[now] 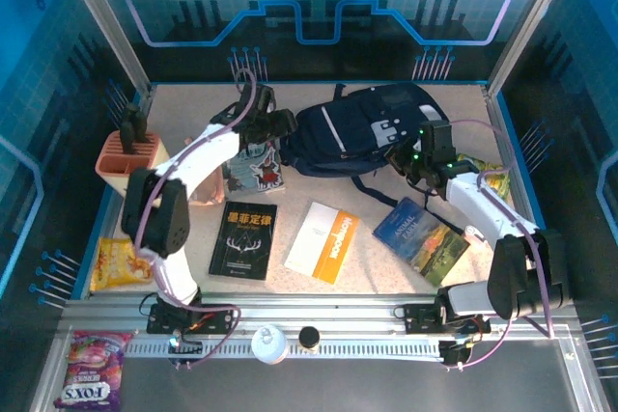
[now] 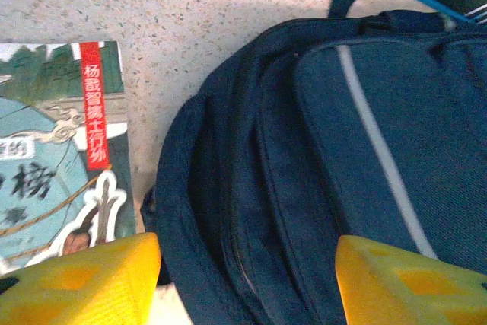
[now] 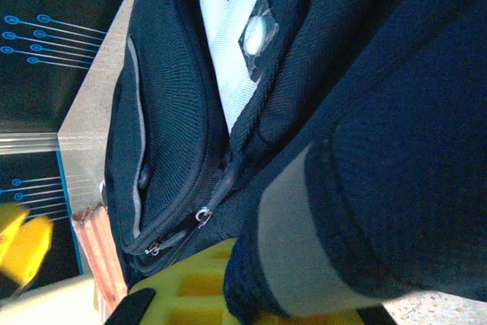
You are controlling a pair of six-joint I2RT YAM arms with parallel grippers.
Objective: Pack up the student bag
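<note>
The student bag (image 1: 362, 132), dark navy with thin white stripes and a grey-white patch, lies at the back middle of the table. My left gripper (image 1: 275, 124) hovers at its left end. In the left wrist view the left gripper (image 2: 247, 287) is open, its yellow fingers (image 2: 76, 279) wide apart over the bag's zipped folds (image 2: 304, 188). My right gripper (image 1: 417, 156) is at the bag's right side. In the right wrist view the right gripper (image 3: 251, 302) is shut on a padded navy and grey fold of the bag (image 3: 342, 188). Its zipper pulls (image 3: 202, 216) show just above.
An illustrated book (image 1: 256, 169) lies under the left arm, beside the bag (image 2: 53, 150). A black book (image 1: 243, 238), a white-orange book (image 1: 323, 241) and a blue book (image 1: 420, 238) lie in front. A pink holder (image 1: 126, 156) and a snack bag (image 1: 121, 262) sit at left.
</note>
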